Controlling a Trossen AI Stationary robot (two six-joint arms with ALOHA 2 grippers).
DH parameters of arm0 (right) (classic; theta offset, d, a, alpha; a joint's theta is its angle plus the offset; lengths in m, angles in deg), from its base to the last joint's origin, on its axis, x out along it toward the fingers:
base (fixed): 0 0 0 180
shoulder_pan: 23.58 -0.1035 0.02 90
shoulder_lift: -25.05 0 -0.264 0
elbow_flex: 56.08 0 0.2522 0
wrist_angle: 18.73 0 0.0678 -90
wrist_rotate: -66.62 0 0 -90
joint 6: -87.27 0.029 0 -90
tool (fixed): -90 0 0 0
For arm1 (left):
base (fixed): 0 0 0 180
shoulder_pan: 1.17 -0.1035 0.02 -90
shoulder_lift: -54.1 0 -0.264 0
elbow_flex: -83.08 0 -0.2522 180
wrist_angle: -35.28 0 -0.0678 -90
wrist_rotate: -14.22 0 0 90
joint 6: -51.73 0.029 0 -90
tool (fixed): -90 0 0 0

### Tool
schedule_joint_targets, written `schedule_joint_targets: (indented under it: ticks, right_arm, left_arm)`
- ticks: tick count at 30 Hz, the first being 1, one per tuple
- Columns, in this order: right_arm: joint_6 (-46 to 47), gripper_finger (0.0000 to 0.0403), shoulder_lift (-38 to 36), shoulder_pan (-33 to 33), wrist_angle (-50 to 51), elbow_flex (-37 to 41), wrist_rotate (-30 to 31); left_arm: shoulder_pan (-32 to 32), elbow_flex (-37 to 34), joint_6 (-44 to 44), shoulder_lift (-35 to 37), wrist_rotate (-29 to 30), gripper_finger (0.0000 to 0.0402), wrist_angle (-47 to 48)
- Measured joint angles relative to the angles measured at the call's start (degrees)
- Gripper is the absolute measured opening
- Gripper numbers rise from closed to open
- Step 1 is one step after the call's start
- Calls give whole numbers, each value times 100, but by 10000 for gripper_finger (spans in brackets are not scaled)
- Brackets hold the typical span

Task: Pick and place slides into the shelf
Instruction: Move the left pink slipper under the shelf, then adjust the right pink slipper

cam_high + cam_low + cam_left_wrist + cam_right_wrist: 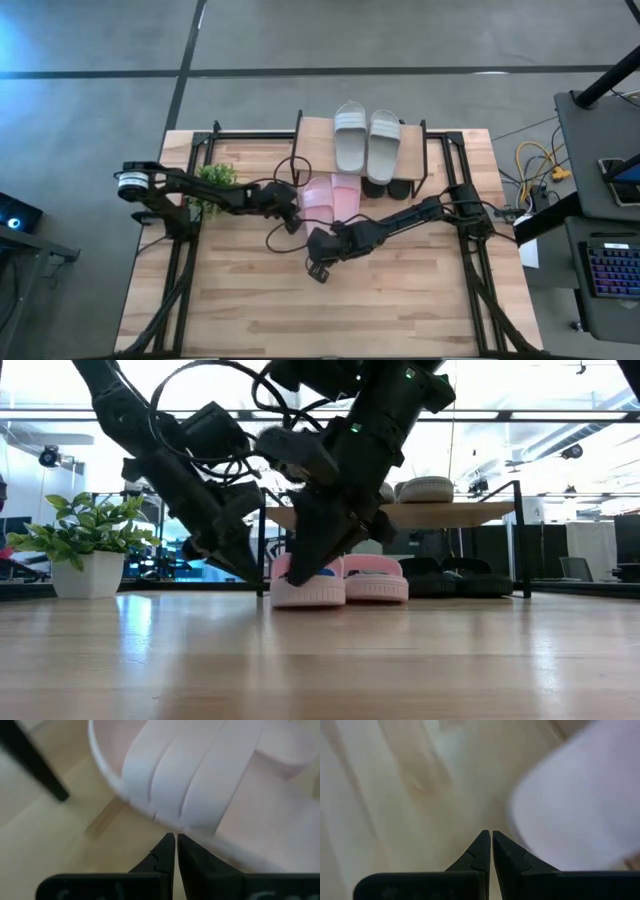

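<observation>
Two pale pink slides [332, 195] lie side by side on the table in front of the shelf [312, 135]. A light grey pair [367, 140] rests on the shelf's plank top, and a black pair [455, 582] sits under it. My left gripper [174, 836] is shut, its tips at the outer side of the left pink slide [200, 775], below the strap. My right gripper [491, 833] is shut and slants down over bare wood, just off that slide's near end [575, 805]. It stands in front of this slide in the low view [303, 578]. My left gripper's shut fingertips [170, 839] stand at the sole's side rim [167, 822], just under the wide strap, slanting down from the table's left. I cannot tell whether they touch the rim. The slide lies flat on the table.
A small green plant in a white pot [212, 180] stands left of the shelf, beside my left arm. Black frame rails [180, 270] run along both table sides. Open wood [330, 315] lies toward the near edge.
</observation>
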Motion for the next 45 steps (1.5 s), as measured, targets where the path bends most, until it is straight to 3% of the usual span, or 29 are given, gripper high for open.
schedule_joint_targets:
  ticks: [5, 8, 14, 23, 33, 41, 45]
  right_arm:
    - [-114, 13, -20, -13, 695, 19, -68]
    - [-232, 13, -22, 7, 646, 48, -401]
    - [-454, 13, -24, 213, 228, 48, -324]
    - [-1176, 13, -26, 1127, 172, 61, 463]
    - [-1389, 13, -26, 2038, -374, 61, 379]
    - [-1632, 13, -146, 1675, -279, -103, -558]
    - [-1656, 13, -471, 1182, 516, -151, -539]
  left_arm:
    - [15, -2, 8, 404, 2, 6, 927]
    - [96, -4, -35, 776, -7, 6, 1309]
    - [269, -15, -50, 1560, -14, 6, 1640]
    - [307, -93, -26, 2350, 11, 6, 1872]
    - [321, -407, -46, 2495, 12, 6, 1867]
    - [323, -409, 95, 2438, 16, 6, 1906]
    - [326, -409, 151, 2441, 15, 6, 1915]
